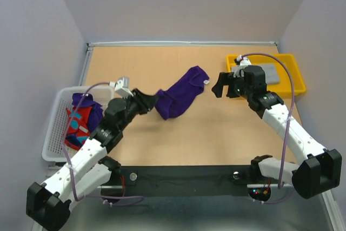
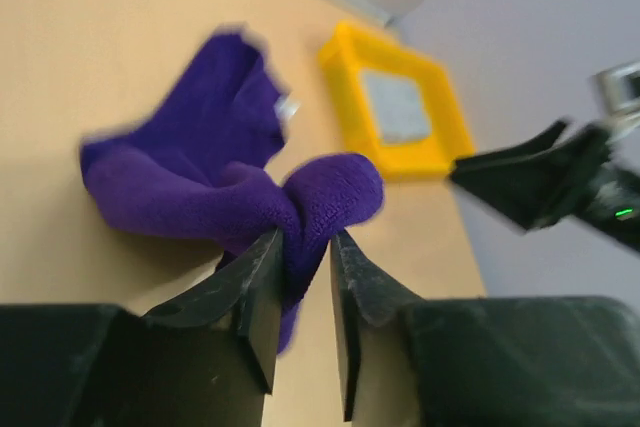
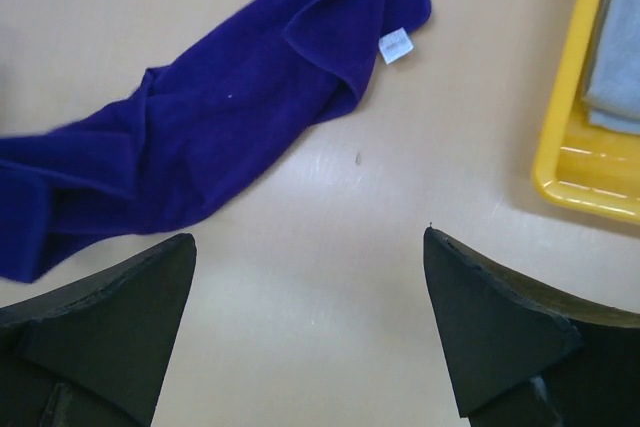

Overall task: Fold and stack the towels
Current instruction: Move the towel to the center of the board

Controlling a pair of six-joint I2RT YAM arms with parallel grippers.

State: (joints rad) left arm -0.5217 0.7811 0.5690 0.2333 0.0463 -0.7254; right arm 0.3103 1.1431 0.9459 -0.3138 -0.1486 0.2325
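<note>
Purple towel [image 1: 181,98] lay crumpled mid-table, its near end lifted off the surface. Left gripper [image 2: 305,242]: jaws only narrowly apart, a fold of that end pinched between them. Right gripper [image 3: 310,237]: jaws wide, empty, above bare table. Grey towel [image 1: 273,73] lay in yellow tray [image 1: 296,77]. Red towel [image 1: 78,125] and second purple towel [image 1: 86,103] sat in white basket [image 1: 53,139].

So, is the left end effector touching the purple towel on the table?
Touching. The left wrist view shows a fold of the purple towel sitting between the left end effector's fingers, with cloth against their tips.
</note>
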